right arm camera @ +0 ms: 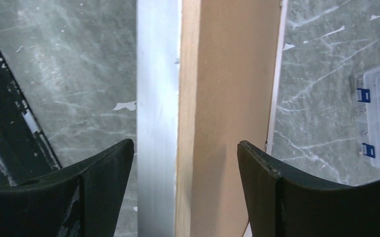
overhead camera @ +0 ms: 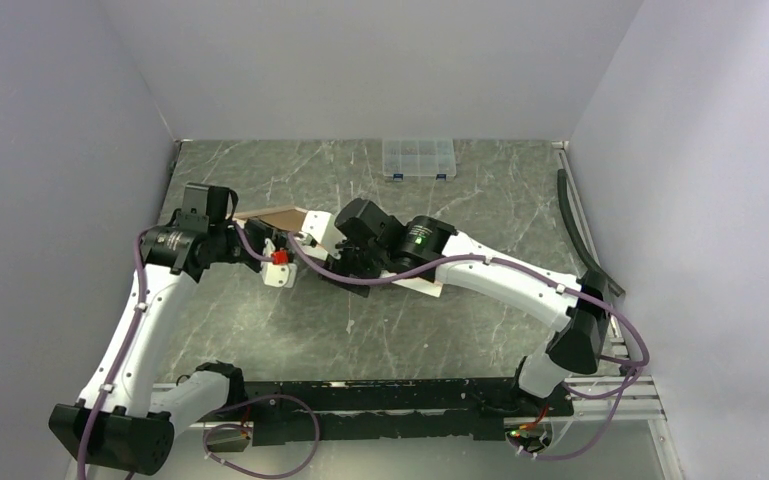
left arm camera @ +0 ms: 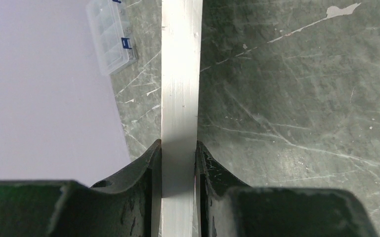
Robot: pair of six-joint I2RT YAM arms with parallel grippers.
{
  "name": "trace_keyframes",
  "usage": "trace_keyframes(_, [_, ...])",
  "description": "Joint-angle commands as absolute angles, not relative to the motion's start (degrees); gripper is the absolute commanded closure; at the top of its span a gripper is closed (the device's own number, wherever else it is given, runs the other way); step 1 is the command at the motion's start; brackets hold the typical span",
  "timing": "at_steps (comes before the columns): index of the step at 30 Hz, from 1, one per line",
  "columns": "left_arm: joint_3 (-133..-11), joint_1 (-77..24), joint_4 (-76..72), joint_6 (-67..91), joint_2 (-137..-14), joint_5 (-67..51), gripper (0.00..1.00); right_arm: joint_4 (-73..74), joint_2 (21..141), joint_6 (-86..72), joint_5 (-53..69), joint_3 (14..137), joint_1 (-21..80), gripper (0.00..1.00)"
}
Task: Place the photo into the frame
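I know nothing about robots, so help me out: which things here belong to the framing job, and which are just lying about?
For the job: the frame, pinched in the left gripper; the right gripper, open around it; the brown board at its back.
Lying about: the clear plastic box.
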State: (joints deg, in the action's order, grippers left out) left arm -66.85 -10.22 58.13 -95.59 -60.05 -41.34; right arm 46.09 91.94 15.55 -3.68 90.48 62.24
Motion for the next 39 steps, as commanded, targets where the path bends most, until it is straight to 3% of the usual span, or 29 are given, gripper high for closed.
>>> trace_keyframes(1, [-68.1, -10.0, 55.6, -92.4, -57.4, -45.5, 0.95, 36.7, 91.9, 17.2, -8.1, 90.0, 62.2, 0.22])
trace_keyframes(7, [-67.3, -10.0, 55.3, -91.7, -56.3, -44.9, 0.94, 35.9, 93.6, 16.3, -8.6, 92.4, 61.9, 0.38])
trace_keyframes(11, [-67.3, -10.0, 54.5, -89.9, -55.9, -45.2, 0.87, 35.4, 93.1, 15.5, -8.4, 92.8, 61.7, 0.64])
trace_keyframes(14, [-67.2, -9.9, 53.7, -88.9, -55.5, -45.6, 0.71, 35.6, 93.0, 14.3, -8.4, 93.8, 61.3, 0.73])
trace_keyframes(15, [-67.2, -10.0, 53.5, -88.8, -55.3, -45.7, 0.48, 35.7, 93.0, 13.9, -8.3, 94.3, 61.2, 0.74])
trace_keyframes(16, [-67.1, -10.0, 53.3, -88.7, -55.1, -45.6, 0.36, 35.8, 93.0, 13.3, -8.3, 94.8, 61.0, 0.75])
trace_keyframes(20, [-68.9, -9.9, 52.5, -84.4, -54.7, -44.9, 0.08, 36.9, 92.9, 9.7, -4.4, 99.1, 58.7, 0.78])
trace_keyframes(30, [-75.0, -4.2, 50.4, -59.5, -55.5, -49.5, 0.06, 45.2, 100.6, -7.9, 17.6, 117.7, 43.5, 0.79])
trace_keyframes(34, [-80.7, 2.6, 54.6, -53.5, -60.4, -53.2, 0.06, 44.8, 101.2, -12.8, 21.4, 114.2, 37.7, 0.79])
trace_keyframes(39, [-84.9, 10.9, 58.0, -49.1, -66.7, -56.6, 0.06, 35.7, 93.1, -16.0, 23.5, 98.7, 34.3, 0.80])
